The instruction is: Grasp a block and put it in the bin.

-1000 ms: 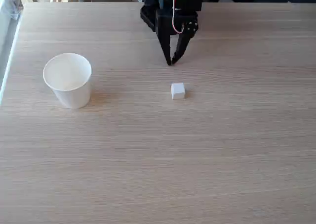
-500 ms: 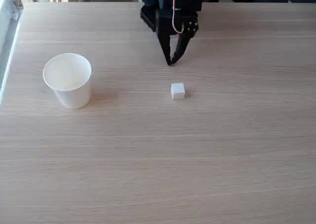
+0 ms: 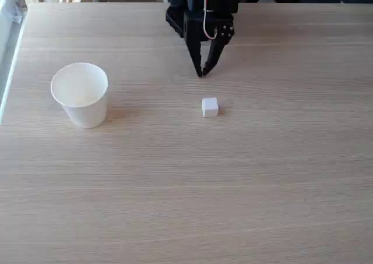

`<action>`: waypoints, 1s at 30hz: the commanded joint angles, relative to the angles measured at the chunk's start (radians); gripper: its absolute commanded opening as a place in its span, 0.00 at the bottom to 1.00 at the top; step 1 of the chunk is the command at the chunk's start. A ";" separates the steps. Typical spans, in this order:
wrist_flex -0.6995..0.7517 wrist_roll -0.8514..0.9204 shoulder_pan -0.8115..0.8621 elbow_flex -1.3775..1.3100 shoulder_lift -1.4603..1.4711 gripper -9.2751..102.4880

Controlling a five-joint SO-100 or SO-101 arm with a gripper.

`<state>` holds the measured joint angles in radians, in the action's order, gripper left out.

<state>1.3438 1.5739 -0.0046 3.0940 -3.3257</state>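
In the fixed view, the bin [image 3: 80, 95], a plain white paper cup, stands upright on the left side of the pale wood-grain counter [image 3: 233, 188]. Its round rim faces up and its wall tapers toward the base. The inside looks white and bare; nothing can be made out in it.

The block [image 3: 210, 107], a tiny white cube, sits on the counter near the middle, well apart from the cup and to its right. It rests flat and nothing touches it.

The black arm [image 3: 201, 7] reaches in from the far edge of the counter, with a red wire looping across its body. Its gripper [image 3: 201, 73] points down toward the counter, just on the far side of the cube and apart from it. The jaws form a narrow V: they spread a little higher up and the tips meet or nearly meet at the bottom. They hold nothing. Whether the tips touch the counter cannot be told from this angle.

At the far left edge a pale strip runs along the counter's side.
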 commanded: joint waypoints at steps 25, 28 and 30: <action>-0.187 0.121 0.026 -0.127 0.236 0.24; -0.206 0.140 0.035 -0.160 0.305 0.29; -0.216 0.156 0.044 -0.179 0.348 0.31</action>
<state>1.1459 1.7119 0.0261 2.9713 -3.0296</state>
